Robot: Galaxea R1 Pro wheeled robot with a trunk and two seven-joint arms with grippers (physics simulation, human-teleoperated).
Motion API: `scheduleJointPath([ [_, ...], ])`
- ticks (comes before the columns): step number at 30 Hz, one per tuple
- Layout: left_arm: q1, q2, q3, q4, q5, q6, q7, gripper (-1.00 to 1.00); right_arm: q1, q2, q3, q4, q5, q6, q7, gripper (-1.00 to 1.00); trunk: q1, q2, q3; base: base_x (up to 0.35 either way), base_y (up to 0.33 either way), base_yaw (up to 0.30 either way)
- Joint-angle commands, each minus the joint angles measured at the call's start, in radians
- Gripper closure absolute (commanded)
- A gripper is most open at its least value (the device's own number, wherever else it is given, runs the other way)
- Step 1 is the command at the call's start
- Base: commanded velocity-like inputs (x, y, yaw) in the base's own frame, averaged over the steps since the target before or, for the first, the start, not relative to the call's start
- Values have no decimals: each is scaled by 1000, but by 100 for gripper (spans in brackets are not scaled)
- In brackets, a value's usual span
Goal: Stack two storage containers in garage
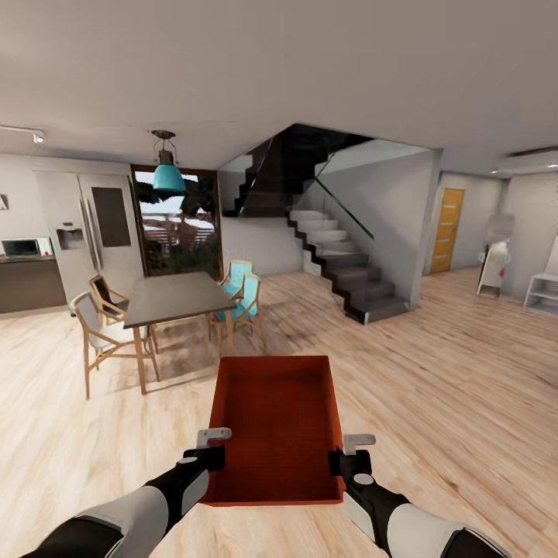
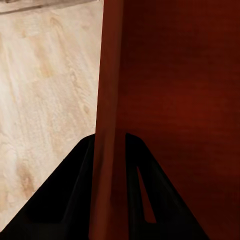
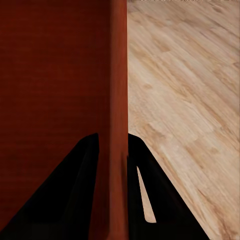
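Observation:
I carry one orange-red open-top storage container [image 1: 275, 426] in front of me, above the light wood plank floor. My left gripper [image 1: 208, 459] is shut on its left wall, and my right gripper [image 1: 341, 463] is shut on its right wall. In the left wrist view the container's wall [image 2: 107, 125] runs up between the two black fingers [image 2: 60, 200]. The right wrist view shows the same, the wall [image 3: 117, 125] pinched between dark fingers [image 3: 65, 200]. The container looks empty.
A dark dining table [image 1: 174, 298] with wooden and teal chairs stands ahead left. A grey staircase [image 1: 341, 267] rises ahead. Behind it at the right is a light-wood door [image 1: 447, 230]. A white shelf [image 1: 542, 291] sits far right. Open plank floor [image 1: 449, 387] lies ahead right.

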Motion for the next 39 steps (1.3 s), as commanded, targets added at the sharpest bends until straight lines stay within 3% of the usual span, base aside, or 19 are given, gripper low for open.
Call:
scheduleJointPath([
  [1, -2, 3, 63, -3, -2, -17, 81, 100, 0, 0, 18, 0, -12, 2, 11, 100, 1, -1, -2, 325, 45, -124],
  [39, -2, 3, 64, 0, -1, -17, 81, 100, 0, 0, 18, 0, -13, 1, 11, 100, 1, -1, -2, 326, 2, -279],
])
